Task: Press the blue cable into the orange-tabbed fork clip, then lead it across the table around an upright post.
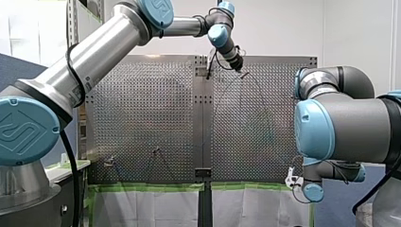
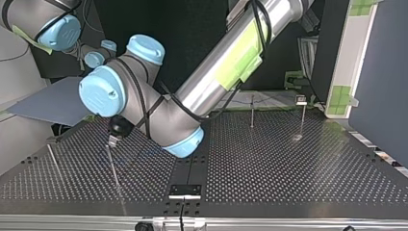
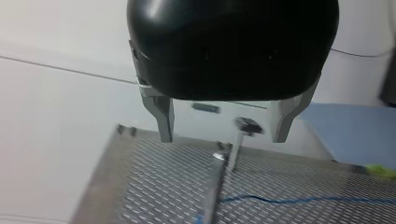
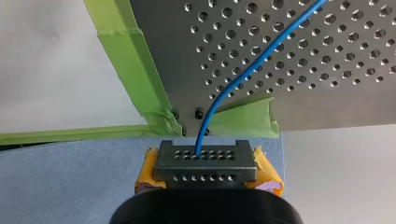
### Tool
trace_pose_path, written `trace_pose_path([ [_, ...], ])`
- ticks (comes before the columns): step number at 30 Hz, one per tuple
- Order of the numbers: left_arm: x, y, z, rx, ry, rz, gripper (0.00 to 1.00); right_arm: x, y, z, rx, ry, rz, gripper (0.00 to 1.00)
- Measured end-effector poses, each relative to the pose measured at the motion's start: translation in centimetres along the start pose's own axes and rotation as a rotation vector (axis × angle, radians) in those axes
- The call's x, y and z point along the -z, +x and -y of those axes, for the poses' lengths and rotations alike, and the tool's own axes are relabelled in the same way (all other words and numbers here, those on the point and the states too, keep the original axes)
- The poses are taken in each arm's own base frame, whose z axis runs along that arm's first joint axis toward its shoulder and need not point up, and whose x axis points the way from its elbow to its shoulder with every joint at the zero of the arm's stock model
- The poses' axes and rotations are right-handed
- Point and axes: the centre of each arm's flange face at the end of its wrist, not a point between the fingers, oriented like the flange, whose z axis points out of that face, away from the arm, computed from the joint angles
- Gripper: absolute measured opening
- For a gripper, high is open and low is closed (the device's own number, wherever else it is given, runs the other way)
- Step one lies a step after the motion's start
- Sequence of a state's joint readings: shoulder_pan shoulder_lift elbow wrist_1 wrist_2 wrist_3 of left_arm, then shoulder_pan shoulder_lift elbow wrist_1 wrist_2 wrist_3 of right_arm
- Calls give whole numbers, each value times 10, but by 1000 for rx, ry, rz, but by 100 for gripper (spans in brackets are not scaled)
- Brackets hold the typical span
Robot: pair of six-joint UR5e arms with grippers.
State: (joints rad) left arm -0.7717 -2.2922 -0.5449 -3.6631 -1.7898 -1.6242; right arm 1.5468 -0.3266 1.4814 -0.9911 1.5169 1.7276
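Blue thin cable (image 4: 243, 77) pinched in my right tool (image 4: 204, 161) — my left tool (image 3: 223, 135) agape near, seemingly, a slim metal post (image 3: 235, 149); slack could snag.

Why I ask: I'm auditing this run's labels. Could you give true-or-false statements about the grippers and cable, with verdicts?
1. My right gripper is shut on the blue cable. True.
2. My left gripper holds the cable. False: it is open, gripping nothing.
3. Green tape lines the table edge. True.
4. My left gripper has yellow pads. False: its fingers are bare metal; the yellow pads are my right gripper's.
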Motion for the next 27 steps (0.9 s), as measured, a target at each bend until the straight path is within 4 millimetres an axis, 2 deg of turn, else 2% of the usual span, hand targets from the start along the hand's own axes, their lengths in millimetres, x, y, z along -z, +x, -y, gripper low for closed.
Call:
trace_pose_path([
  [10,-11,-13,1,106,81,88,99,0,-1,3,1,8,1,0],
  [13,-17,-10,2,130,89,94,99,0,-1,4,1,10,1,0],
  [18,-30,7,2,164,74,74,99,1,-1,4,1,11,2,0],
  [27,-37,19,-5,170,41,57,99,1,-1,5,1,13,2,0],
])
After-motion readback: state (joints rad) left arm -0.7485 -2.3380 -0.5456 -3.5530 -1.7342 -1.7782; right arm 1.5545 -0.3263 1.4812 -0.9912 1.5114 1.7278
